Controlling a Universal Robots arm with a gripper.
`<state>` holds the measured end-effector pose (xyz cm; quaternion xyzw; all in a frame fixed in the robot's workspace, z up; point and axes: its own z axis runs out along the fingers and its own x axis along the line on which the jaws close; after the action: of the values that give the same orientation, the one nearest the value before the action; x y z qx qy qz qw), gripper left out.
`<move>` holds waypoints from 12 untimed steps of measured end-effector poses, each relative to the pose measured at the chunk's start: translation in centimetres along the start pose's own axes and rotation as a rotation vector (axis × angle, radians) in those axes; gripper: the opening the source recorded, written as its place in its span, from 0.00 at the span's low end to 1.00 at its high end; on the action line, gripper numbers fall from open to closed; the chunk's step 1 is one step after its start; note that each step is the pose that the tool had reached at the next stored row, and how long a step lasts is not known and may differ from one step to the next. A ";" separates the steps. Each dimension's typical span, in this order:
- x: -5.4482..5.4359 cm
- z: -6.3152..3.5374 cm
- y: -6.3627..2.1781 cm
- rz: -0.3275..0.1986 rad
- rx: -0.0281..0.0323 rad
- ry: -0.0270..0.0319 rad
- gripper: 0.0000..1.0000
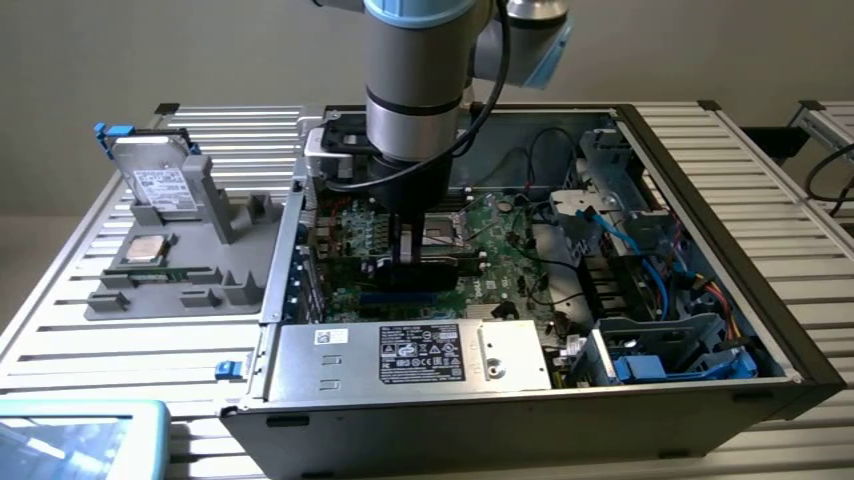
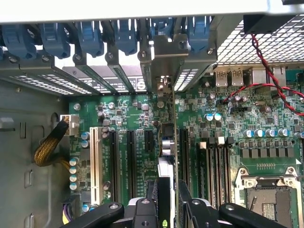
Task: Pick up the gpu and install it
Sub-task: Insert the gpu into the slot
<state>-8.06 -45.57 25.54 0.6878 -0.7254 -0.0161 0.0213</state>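
tool [image 2: 167, 202] grips gpu [image 2: 166, 145] inside computer case [image 1: 534, 430] on slatted table [image 1: 80, 330].

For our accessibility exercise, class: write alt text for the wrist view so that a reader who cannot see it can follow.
The gripper holds the gpu edge-on over the green motherboard, lined up with the black expansion slots. Its silvery bracket stands at the case's rear openings, near a row of blue slot clips.
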 end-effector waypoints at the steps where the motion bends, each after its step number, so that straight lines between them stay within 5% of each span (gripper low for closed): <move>1: 0.0 0.00 0.00 0.000 -0.0002 0.0000 0.28; 12: 0.0 0.18 -0.01 0.000 -0.0010 0.0001 0.28</move>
<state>-8.05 -45.56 25.35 0.6878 -0.7253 -0.0164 0.0217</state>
